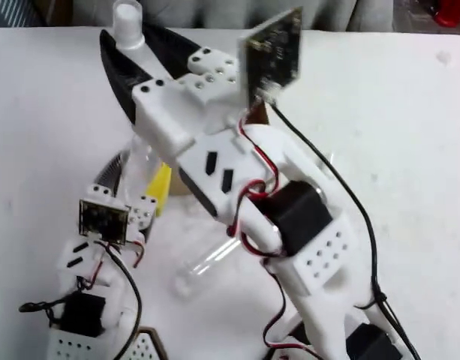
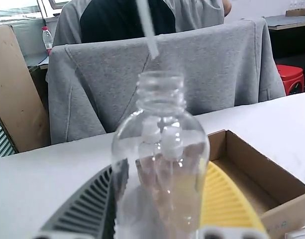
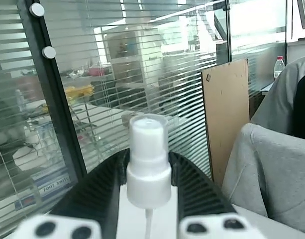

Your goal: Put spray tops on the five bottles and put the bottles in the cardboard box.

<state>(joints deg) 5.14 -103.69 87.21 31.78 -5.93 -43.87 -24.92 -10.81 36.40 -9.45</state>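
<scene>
Nearest the arm bases, in the high view, we saw a clear item (image 1: 207,262) lying on the white desk (image 1: 410,150); we could not tell what it was. Just beyond it, the L end effector (image 2: 159,204) was closed on a clear bottle (image 2: 159,149), w/ one grey finger and one yellow finger pressing its sides. The bottle stood upright, neck open, w/o a top. Behind it on the yellow finger's side, the cardboard box (image 2: 284,211) sat open on the desk. A thin tube (image 2: 147,27) hung over the bottle, its tip just above the rim, not inside. Higher up, the R end effector (image 3: 148,172) had its two black fingers closed around the white spray top (image 3: 148,144), nozzle end up, tube pointing down. Farthest back, a grey jacket (image 2: 92,89) hung behind the desk.
</scene>
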